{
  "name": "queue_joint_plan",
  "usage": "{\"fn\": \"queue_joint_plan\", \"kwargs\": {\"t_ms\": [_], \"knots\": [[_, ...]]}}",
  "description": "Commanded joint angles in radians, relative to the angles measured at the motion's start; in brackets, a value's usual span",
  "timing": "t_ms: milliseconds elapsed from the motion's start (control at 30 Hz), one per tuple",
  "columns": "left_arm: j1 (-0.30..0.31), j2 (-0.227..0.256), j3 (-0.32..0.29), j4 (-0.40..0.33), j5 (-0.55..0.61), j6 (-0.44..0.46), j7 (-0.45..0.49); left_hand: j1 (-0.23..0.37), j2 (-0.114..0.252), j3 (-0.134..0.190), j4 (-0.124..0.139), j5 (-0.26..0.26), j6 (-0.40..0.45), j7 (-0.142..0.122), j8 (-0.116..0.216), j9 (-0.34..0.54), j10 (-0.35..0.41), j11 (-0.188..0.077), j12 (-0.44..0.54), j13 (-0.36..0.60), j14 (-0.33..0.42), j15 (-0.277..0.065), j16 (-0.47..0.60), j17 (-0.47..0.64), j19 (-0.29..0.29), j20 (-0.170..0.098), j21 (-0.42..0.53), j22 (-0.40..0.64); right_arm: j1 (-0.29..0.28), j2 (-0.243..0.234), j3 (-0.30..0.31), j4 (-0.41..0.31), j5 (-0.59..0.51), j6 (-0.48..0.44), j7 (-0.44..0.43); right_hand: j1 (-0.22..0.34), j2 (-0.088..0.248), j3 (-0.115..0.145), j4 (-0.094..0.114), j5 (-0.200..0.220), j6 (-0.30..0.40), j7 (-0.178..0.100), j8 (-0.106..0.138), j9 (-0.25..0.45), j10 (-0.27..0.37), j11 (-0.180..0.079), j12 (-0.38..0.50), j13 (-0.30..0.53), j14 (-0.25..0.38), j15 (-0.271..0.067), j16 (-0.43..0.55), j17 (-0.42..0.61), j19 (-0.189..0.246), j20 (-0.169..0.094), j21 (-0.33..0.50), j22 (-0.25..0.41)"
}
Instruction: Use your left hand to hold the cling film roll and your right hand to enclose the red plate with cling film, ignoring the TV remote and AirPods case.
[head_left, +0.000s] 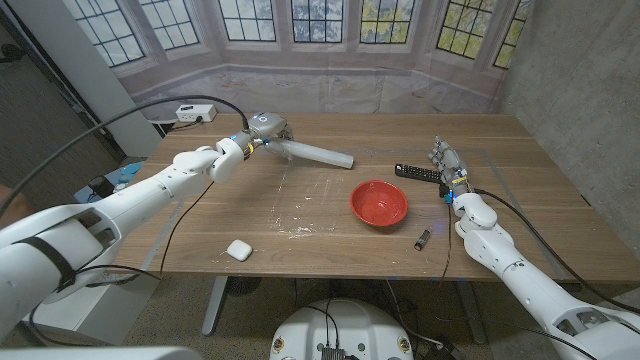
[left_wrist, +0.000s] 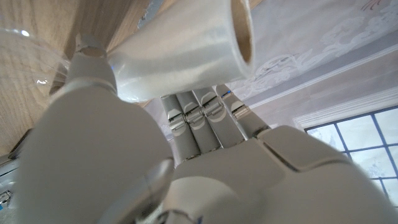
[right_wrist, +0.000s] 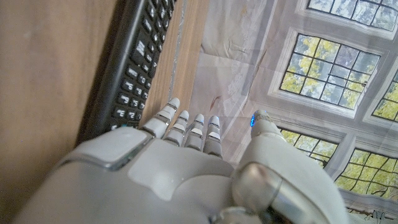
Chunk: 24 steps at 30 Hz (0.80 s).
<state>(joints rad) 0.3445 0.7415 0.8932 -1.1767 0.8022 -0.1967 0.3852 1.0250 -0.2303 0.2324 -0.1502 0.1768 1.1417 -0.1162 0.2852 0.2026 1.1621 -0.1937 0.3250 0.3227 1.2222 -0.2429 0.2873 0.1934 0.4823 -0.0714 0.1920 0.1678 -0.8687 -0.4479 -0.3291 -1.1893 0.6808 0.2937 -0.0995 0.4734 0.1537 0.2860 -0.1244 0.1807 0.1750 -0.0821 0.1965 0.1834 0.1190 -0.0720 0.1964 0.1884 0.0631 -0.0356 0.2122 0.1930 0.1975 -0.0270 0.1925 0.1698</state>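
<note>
**Roll held, film still to be drawn over the plate**

On the left, our left hand (head_left: 228, 151) grips one end of the cling film roll (head_left: 312, 153), and the roll's free end points toward the middle of the table (head_left: 520, 235). We judge this grip should stay firm and low, so the roll does not twist when the film is pulled. An AirPods case (head_left: 238, 250) sits near the front edge; we leave it alone. Right of centre lies the red plate (head_left: 379, 203), uncovered, with some loose film showing on the wood between roll and plate. Further right, our right hand (head_left: 452, 165) holds nothing, fingers extended, just beside the TV remote (head_left: 417, 172). It should next reach past the remote without nudging it, find the film's free edge, and draw it evenly across the plate
</note>
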Motion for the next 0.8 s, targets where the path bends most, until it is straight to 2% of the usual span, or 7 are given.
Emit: {"fn": "queue_joint_plan", "kwargs": {"t_ms": [33,467,800], "knots": [[-0.006,-0.003,-0.009,0.003,0.002,-0.015,0.011,0.288,0.294,-0.003,0.0,-0.002,0.014,-0.003,0.006,0.001,0.011,0.003,0.0,0.005,0.015,0.0,-0.001,0.001,0.009,-0.001,-0.001,0.002,0.007,0.007,-0.004,0.008,-0.004,-0.003,-0.008,0.002,0.008,0.004,0.0,0.0,0.006,0.003,0.001,0.006,0.012,0.002,0.001,0.005,0.012,-0.078,0.003,0.002,0.006,-0.002,0.002,0.002],[-0.015,-0.013,-0.011,0.039,-0.011,-0.048,0.054,0.291,0.295,-0.007,-0.001,-0.002,0.022,-0.003,0.009,0.001,0.017,0.001,0.001,0.011,0.026,0.0,-0.003,0.002,0.012,-0.003,-0.001,0.002,0.023,0.016,-0.011,0.024,-0.009,-0.011,-0.012,0.003,0.009,0.005,-0.001,0.0,0.008,0.003,0.001,0.006,0.014,0.004,0.001,0.005,0.013,-0.078,0.003,0.002,0.006,-0.003,0.001,0.002],[-0.017,-0.016,-0.015,0.034,-0.013,-0.057,0.084,0.294,0.296,-0.009,-0.002,-0.001,0.028,-0.003,0.01,0.001,0.022,0.0,0.0,0.013,0.033,0.001,-0.006,0.002,0.016,-0.006,0.0,0.002,0.024,0.017,-0.011,0.026,-0.009,-0.013,-0.013,0.002,0.009,0.006,-0.001,0.0,0.009,0.004,0.001,0.006,0.015,0.003,0.001,0.005,0.013,-0.078,0.003,0.002,0.006,-0.003,0.001,0.002]]}}
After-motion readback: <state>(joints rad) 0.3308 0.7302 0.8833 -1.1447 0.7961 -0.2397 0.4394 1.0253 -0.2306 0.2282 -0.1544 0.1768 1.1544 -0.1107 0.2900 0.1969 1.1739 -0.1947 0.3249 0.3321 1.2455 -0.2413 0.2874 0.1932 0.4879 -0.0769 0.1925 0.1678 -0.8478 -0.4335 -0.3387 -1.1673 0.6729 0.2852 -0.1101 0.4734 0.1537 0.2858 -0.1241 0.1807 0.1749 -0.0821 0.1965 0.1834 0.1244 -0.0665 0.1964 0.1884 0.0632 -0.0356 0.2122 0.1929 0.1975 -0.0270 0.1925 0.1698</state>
